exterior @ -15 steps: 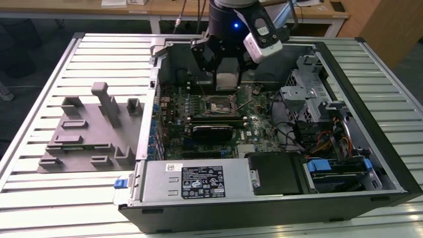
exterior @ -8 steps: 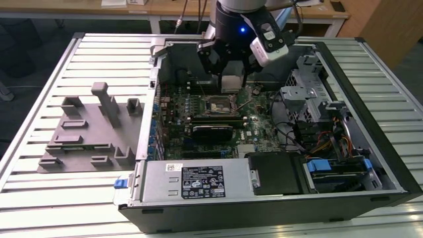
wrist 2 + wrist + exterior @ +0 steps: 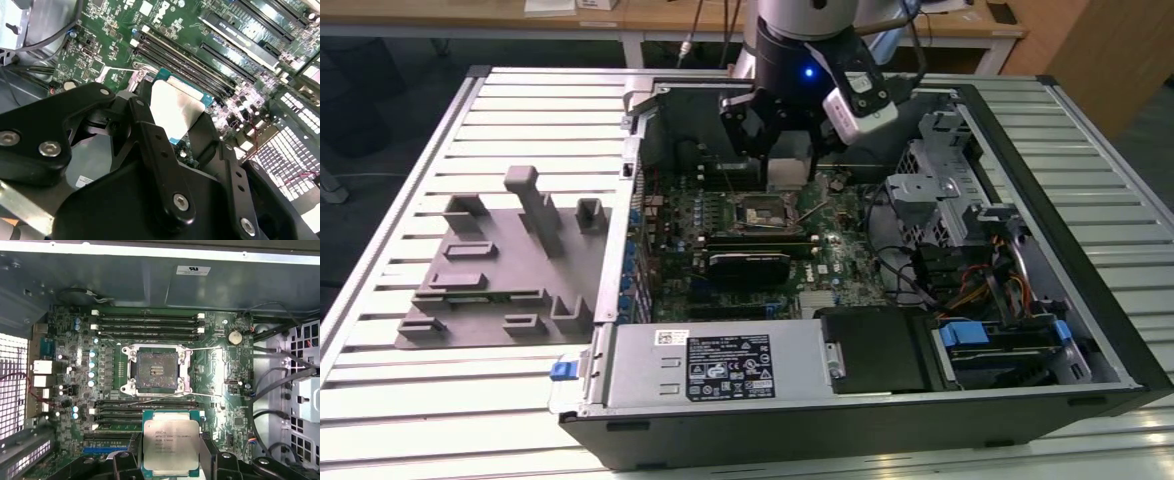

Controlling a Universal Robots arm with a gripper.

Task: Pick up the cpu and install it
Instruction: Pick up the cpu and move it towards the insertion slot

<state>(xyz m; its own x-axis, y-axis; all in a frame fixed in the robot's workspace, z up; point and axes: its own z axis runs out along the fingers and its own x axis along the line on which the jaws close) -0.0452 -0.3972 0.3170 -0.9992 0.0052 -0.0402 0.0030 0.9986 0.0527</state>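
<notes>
Now | fingers (image 3: 209, 452) clamped on cpu (image 3: 171, 445) | held over mobo (image 3: 220, 365), near open socket (image 3: 157, 369)

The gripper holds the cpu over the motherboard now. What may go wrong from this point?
1. The cpu hangs over the memory slots, beside the open socket, not above it; set down skewed, it could damage the socket's contacts.
2. The gripper pinches only two edges of the chip, so it might slip or tilt.
3. A thin metal lever lies between chip and socket and may catch.
</notes>
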